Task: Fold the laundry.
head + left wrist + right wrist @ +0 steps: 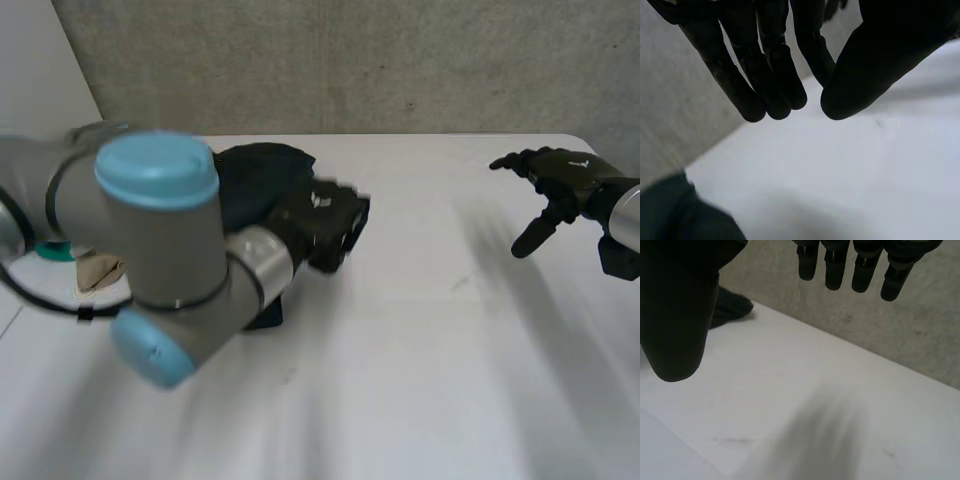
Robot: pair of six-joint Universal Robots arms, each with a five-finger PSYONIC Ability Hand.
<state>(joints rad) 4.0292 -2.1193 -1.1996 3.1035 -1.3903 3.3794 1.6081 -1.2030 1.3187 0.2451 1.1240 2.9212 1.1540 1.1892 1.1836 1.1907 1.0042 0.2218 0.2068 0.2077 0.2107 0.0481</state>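
I see the dark crumpled garment (pixel 262 168) bunched on the white worktop (pixel 430 340), upper left of centre, partly behind my left arm. My left hand (pixel 326 222) hangs just beside it, nearly closed and empty. My right hand (pixel 562 182), at the upper right, is released, well apart from the garment.

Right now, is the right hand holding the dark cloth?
No, the right hand is open above the white table, far from the dark cloth.

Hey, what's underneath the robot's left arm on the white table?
A crumpled dark cloth lies there; the grey arm and black left hand cover most of it, so its shape is hidden.
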